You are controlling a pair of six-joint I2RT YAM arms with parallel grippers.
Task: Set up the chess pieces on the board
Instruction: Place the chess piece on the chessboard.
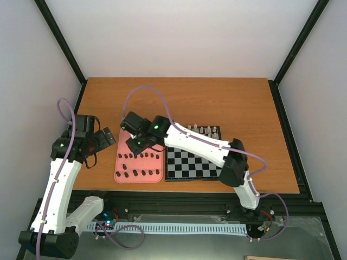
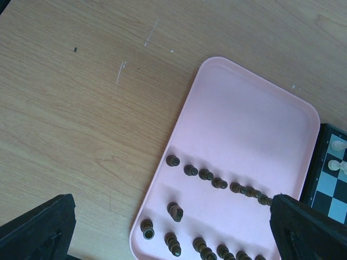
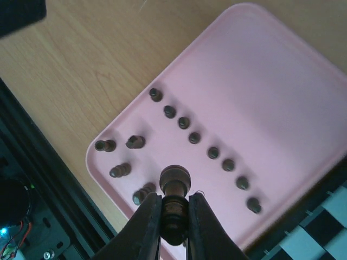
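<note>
We show the right gripper [image 3: 174,208] pinched shut on a dark chess piece [image 3: 174,181] over the pink tray [image 3: 271,81], the board [image 1: 195,165] just beside that tray; gripped at its slim stem, the piece may swivel and drop.

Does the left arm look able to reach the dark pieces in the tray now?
Probably yes: the left gripper is open just beside the tray, and the pieces are uncovered. The right gripper, shut on one piece above the tray, might crowd it.
</note>
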